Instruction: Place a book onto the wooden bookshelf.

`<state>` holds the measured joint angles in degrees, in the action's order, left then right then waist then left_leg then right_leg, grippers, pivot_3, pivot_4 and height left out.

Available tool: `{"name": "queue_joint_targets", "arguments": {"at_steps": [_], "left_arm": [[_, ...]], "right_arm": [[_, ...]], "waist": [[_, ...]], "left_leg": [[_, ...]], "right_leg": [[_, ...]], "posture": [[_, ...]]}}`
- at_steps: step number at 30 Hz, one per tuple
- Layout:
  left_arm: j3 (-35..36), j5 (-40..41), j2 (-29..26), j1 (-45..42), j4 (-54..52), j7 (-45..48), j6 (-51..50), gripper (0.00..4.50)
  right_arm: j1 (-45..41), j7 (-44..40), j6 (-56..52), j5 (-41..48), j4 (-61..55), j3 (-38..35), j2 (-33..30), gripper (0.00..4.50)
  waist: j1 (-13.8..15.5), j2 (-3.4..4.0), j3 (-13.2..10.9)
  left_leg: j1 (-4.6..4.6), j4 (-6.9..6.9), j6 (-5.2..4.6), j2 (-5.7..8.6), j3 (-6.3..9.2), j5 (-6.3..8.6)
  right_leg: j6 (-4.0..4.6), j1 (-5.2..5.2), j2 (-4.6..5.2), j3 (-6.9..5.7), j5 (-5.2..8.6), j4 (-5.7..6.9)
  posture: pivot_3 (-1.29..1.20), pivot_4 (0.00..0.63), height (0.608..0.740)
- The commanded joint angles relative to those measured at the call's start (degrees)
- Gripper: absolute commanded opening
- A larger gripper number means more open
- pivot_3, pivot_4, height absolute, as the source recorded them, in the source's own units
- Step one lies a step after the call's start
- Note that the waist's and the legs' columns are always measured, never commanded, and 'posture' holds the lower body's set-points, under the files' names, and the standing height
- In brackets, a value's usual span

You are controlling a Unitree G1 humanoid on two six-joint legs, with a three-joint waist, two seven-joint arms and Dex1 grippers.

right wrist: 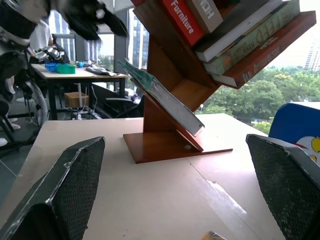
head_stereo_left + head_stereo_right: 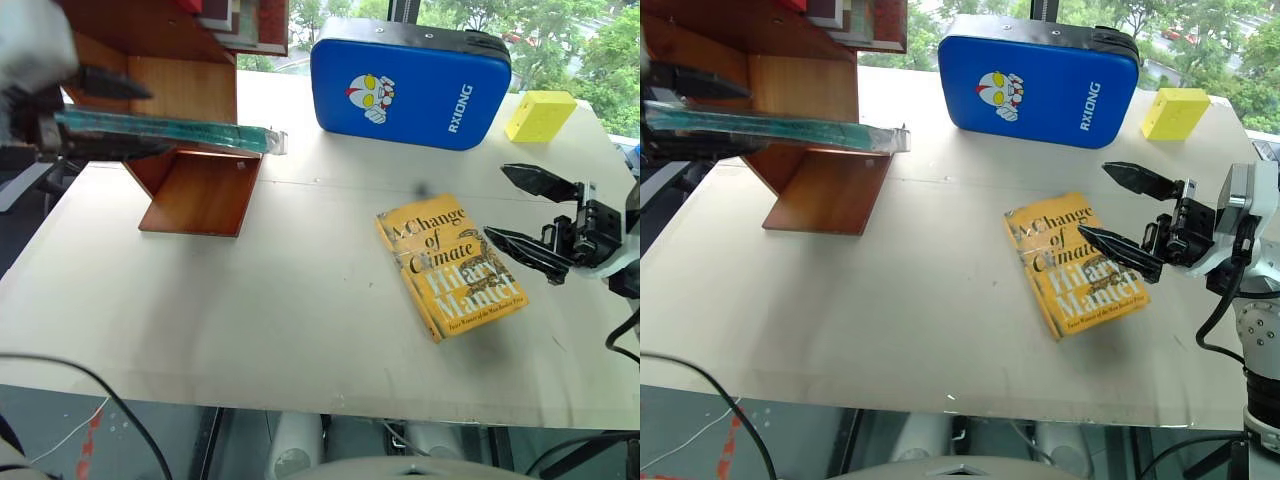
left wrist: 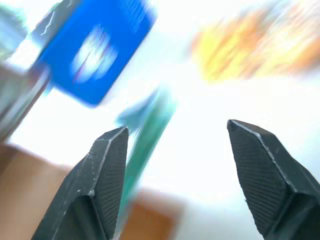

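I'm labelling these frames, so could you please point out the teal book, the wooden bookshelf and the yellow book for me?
teal book (image 2: 770, 128), right eye view, middle of its long edge.
wooden bookshelf (image 2: 825, 195), right eye view, its flat base board.
yellow book (image 2: 450, 268), left eye view, centre of its cover.

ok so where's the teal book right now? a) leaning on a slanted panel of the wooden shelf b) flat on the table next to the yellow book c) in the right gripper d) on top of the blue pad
a: the teal book lies tilted against a slanted panel of the wooden shelf, with the left gripper open around its end.
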<state>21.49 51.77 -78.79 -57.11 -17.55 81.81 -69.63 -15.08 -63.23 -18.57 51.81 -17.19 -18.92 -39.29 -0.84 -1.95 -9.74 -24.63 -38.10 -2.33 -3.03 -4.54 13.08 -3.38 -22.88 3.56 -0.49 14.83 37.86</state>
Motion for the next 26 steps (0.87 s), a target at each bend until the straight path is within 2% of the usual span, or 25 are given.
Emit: {"name": "queue_joint_targets", "arguments": {"at_steps": [1,4,6,9,10,13,17,22,26], "left_arm": [[6.6,10.9,9.9,5.1,-7.1,-13.8,-9.6,3.21],[9.3,12.1,24.5,15.6,-16.4,-29.2,-6.7,3.21],[8.2,10.6,32.5,21.8,-20.5,-36.4,-2.9,3.21],[3.9,8.2,39.9,30.8,-23.4,-41.5,1.6,3.21],[1.5,4.9,41.1,34.5,-23.7,-41.8,4.8,3.21],[-4.1,-4.6,41.2,43.9,-21.3,-41.6,13.3,3.21],[-7.0,-15.6,37.2,54.7,-12.4,-34.2,28.4,3.21],[-6.4,-20.5,34.1,59.6,-4.1,-28.1,38.2,3.21],[-7.0,-20.5,33.6,60.0,-2.7,-25.3,40.9,3.21]], "right_arm": [[0.4,-1.2,0.7,-0.5,0.1,-1.9,-1.3,4.50],[4.1,0.0,0.9,-2.5,0.4,-3.9,-2.3,4.50],[8.0,0.5,0.5,-4.6,0.1,-5.0,-3.6,4.50],[14.5,0.6,1.6,-9.1,1.2,-7.3,-5.9,4.50],[16.9,0.1,2.6,-10.7,2.3,-8.7,-6.5,4.50],[22.9,-0.9,3.9,-12.8,5.0,-12.8,-7.3,4.50],[29.8,-2.9,7.8,-16.7,10.0,-17.5,-8.1,4.50],[34.3,-4.9,12.0,-21.0,17.7,-21.0,-10.1,4.50],[33.9,-5.4,13.7,-22.1,21.1,-21.1,-11.4,4.50]], "waist": [[0.5,0.81,0.1],[1.1,1.01,0.2],[1.2,0.73,0.1],[1.1,0.52,0.2],[1.1,0.49,0.1],[1.3,0.57,0.2],[1.5,0.58,0.2],[1.5,0.73,0.3],[1.5,0.72,0.3]], "left_leg": [[0.18,0.01,0.00,0.02,0.03,0.00],[0.97,0.25,0.03,0.03,0.24,-0.02],[1.13,0.20,0.07,0.01,0.24,-0.04],[0.92,-0.03,0.11,-0.06,0.24,-0.04],[0.88,-0.05,0.11,-0.03,0.21,-0.03],[0.92,0.06,0.07,0.11,0.12,0.00],[0.96,0.28,0.04,0.28,0.13,0.02],[0.95,0.34,0.02,0.16,0.03,0.02],[0.87,0.38,-0.05,0.18,-0.05,0.06]], "right_leg": [[-0.02,0.17,-0.02,-0.01,0.02,0.00],[-0.02,0.92,-0.15,-0.08,0.06,-0.02],[0.21,1.11,-0.16,-0.05,-0.07,0.09],[0.28,1.06,-0.32,0.12,-0.12,0.00],[0.28,1.06,-0.30,0.15,-0.12,-0.08],[0.27,1.06,-0.20,0.22,-0.12,-0.22],[0.51,0.98,-0.15,0.19,0.02,-0.25],[0.55,0.84,0.10,0.18,0.02,-0.26],[0.55,0.71,0.48,0.18,0.02,-0.35]], "posture": [[0.00,0.150,0.740],[0.00,0.150,0.740],[0.00,0.150,0.740],[0.00,0.150,0.740],[0.00,0.150,0.740],[0.00,0.150,0.740],[0.00,0.150,0.740],[0.00,0.150,0.740],[0.00,0.150,0.740]]}}
